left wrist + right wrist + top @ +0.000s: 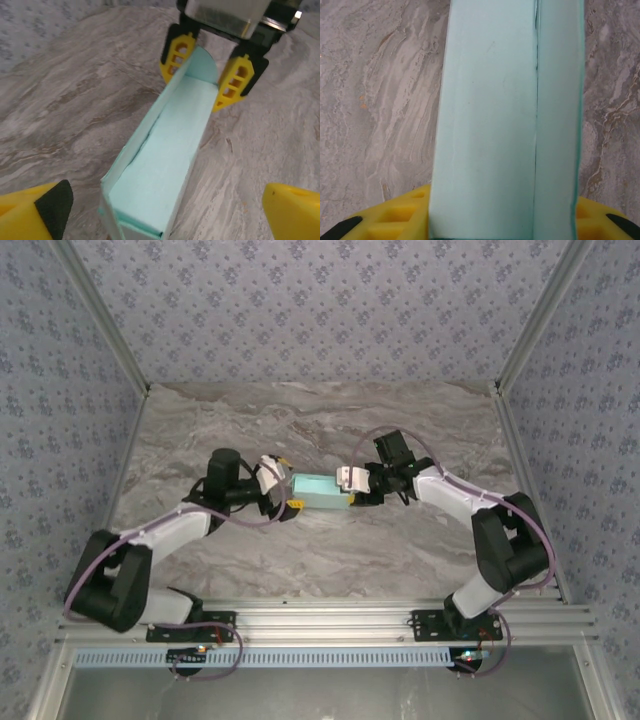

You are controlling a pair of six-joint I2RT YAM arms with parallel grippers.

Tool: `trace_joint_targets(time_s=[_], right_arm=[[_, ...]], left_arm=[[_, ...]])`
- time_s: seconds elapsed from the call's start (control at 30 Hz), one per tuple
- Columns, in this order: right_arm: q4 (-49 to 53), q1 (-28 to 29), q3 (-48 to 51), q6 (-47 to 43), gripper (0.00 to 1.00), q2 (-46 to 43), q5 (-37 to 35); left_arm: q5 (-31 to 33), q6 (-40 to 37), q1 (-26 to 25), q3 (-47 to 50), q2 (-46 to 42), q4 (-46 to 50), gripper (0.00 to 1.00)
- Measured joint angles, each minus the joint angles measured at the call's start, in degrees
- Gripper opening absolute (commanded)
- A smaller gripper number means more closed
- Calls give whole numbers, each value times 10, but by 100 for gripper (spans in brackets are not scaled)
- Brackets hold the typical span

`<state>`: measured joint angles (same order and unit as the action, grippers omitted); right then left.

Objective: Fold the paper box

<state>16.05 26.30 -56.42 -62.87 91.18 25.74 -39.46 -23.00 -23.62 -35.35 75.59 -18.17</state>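
Above the table (400,560), right jaws clamp the paper box (318,490); left jaws gape, cropped.

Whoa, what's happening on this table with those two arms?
Two robot arms are working on a mint paper box held above the table. The right gripper clasps one end, where a rounded flap shows. The left gripper sits open at the other end, its fingers either side of the box without pinching it.

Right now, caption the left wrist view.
Right gripper grips the far end of the paper box, left fingers open at its near end.
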Motion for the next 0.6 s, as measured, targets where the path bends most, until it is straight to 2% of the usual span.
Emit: trace_joint_targets(time_s=[0.1, 0.23, 0.37, 0.47, 0.6], right_arm=[[24, -2, -21, 7, 43, 13, 2], [36, -2, -34, 19, 41, 23, 6], [44, -3, -45, 38, 41, 30, 6], [54, -6, -55, 55, 42, 36, 7], [68, -11, -70, 70, 42, 46, 15]], left_arm=[[86, 105, 0, 2, -68, 4, 99], [251, 295, 6, -19, -134, 73, 99], [309, 406, 21, -64, -128, 164, 99], [338, 473, 12, -143, -64, 273, 99], [337, 506, -2, -202, 8, 334, 99]])
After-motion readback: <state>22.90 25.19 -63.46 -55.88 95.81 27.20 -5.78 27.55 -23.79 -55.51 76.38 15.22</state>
